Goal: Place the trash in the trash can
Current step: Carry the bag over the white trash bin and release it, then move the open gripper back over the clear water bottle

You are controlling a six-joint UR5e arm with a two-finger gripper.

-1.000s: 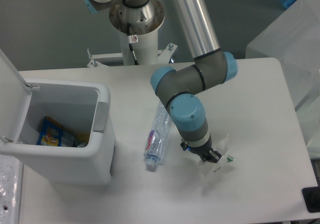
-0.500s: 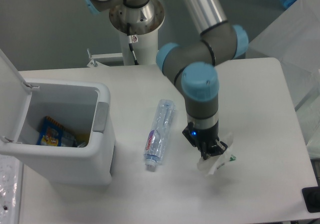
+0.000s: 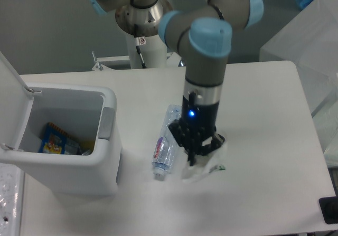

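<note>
1. The claw (image 3: pixel 196 150) points downward over the middle of the white tabletop (image 3: pixel 264 104), with a blue light lit on its body.
2. The claw is clenched on the wrapper (image 3: pixel 207 162), a crumpled whitish translucent piece that hangs below and to the right of the fingers (image 3: pixel 189 154).
3. The wrapper shows a small green mark on its lower right edge. Whether its lower edge touches the tabletop cannot be told.
4. The bottle (image 3: pixel 167 141) lies flat on the tabletop just left of the claw, white cap toward the near edge, pink-and-blue label facing up. Its upper end is partly hidden behind the claw.
5. The trash can (image 3: pixel 100 157) stands at the left side of the tabletop, well apart from the claw. Its lid (image 3: pixel 11 96) is swung up and open on the left.
6. Inside the trash can, colourful packaging (image 3: pixel 53 140) rests on the bottom.
7. The arm's base (image 3: pixel 145 19) is mounted at the far edge of the tabletop.
</note>
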